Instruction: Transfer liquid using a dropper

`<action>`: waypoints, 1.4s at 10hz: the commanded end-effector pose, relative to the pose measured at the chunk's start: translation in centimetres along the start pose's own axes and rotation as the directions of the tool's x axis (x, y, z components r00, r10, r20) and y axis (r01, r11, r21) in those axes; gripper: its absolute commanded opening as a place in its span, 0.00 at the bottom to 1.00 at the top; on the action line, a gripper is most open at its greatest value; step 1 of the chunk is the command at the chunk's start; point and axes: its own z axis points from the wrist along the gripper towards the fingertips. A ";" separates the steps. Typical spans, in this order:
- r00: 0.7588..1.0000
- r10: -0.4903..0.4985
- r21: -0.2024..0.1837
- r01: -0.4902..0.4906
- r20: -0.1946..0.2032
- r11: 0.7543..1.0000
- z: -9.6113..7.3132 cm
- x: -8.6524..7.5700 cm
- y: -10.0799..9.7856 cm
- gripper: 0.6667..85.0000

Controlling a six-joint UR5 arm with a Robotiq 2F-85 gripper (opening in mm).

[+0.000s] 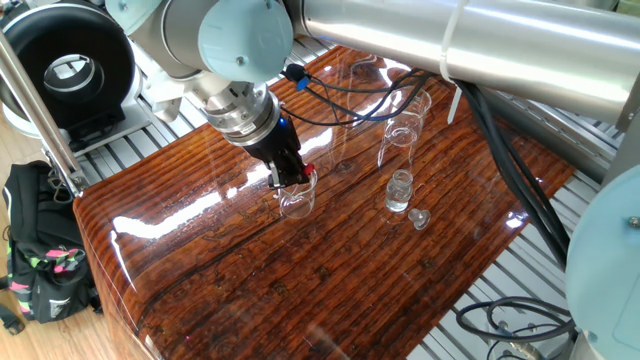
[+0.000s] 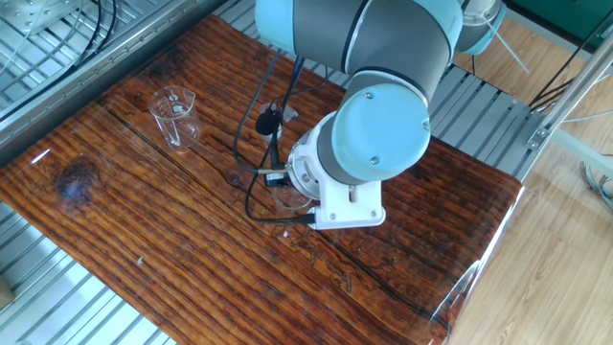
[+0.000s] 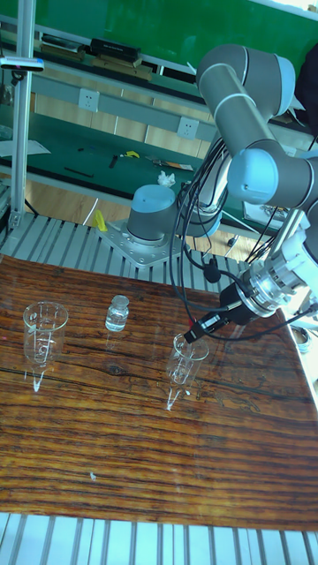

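My gripper (image 1: 292,178) hangs at the rim of a small clear glass (image 1: 297,200) near the middle of the wooden table (image 1: 330,280). It is shut on the dropper (image 1: 313,166), whose red bulb shows just beside the fingers. The dropper's thin tube points down into the glass and is hard to make out. In the tall fixed view the gripper (image 3: 188,337) reaches in from the right, over the same glass (image 3: 181,366). From the other fixed view the wrist covers the fingers, leaving only part of the glass (image 2: 285,198) in sight. I cannot make out the liquid.
A tall clear glass vessel (image 1: 400,130) (image 3: 41,335) stands farther back on the table. A small glass bottle (image 1: 399,190) (image 3: 117,313) stands apart, with a glass stopper (image 1: 419,217) beside it. Black cables (image 1: 340,95) trail from the wrist above the table.
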 end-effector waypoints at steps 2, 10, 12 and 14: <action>1.000 0.002 -0.012 -0.002 0.010 1.000 0.1 -0.3 0.3 0.12; 1.000 0.005 -0.016 -0.005 0.019 1.000 0.1 -0.6 0.4 0.13; 1.000 0.005 -0.016 -0.005 0.019 1.000 0.1 -0.6 0.4 0.14; 1.000 0.005 -0.017 -0.004 0.020 1.000 0.1 -0.6 0.4 0.15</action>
